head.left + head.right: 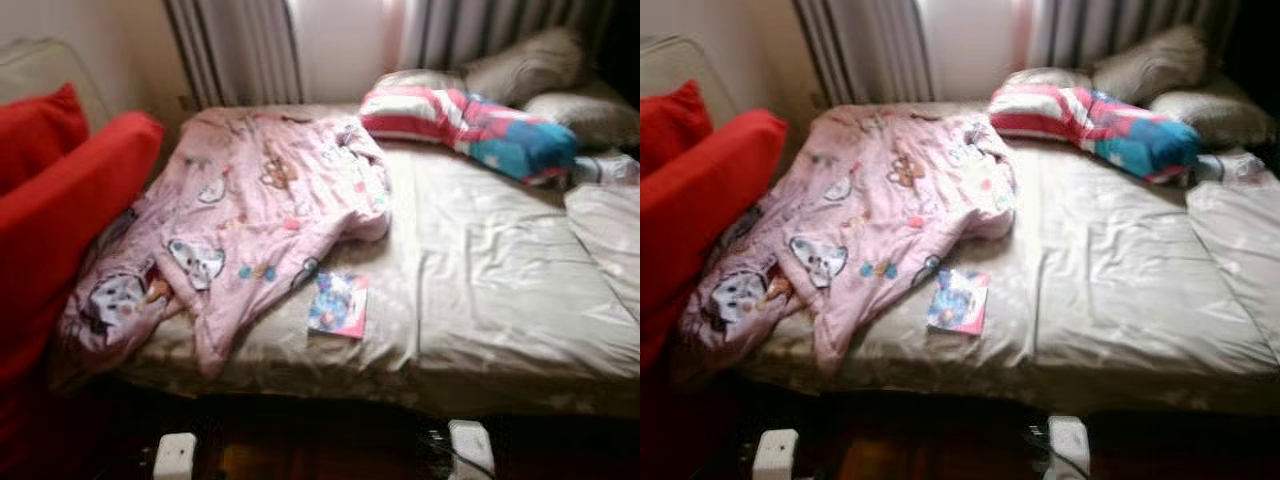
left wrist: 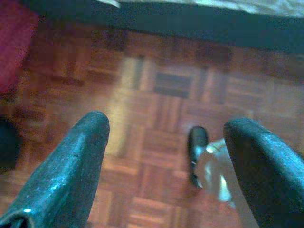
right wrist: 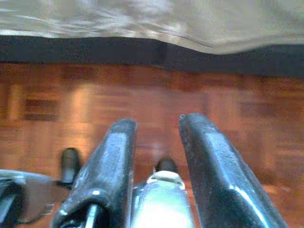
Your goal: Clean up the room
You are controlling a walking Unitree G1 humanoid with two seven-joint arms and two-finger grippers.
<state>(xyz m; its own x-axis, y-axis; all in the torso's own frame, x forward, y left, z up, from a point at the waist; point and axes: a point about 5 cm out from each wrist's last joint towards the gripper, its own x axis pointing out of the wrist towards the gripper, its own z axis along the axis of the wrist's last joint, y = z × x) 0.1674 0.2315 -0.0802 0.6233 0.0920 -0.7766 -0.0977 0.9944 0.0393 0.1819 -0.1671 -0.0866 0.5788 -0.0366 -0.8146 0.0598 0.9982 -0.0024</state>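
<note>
One pink blanket (image 1: 240,215), one book (image 1: 338,305), three grey pillows (image 1: 525,65).

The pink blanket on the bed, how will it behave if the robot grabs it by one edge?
The pink blanket lies crumpled in soft folds, so it will probably go limp and trail. It likely drags the small book touching its edge.

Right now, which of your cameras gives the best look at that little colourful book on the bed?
The left eye view: the book lies whole on the bed, beside the pink blanket. The right eye view shows the same. The wrist views face the floor.
</note>
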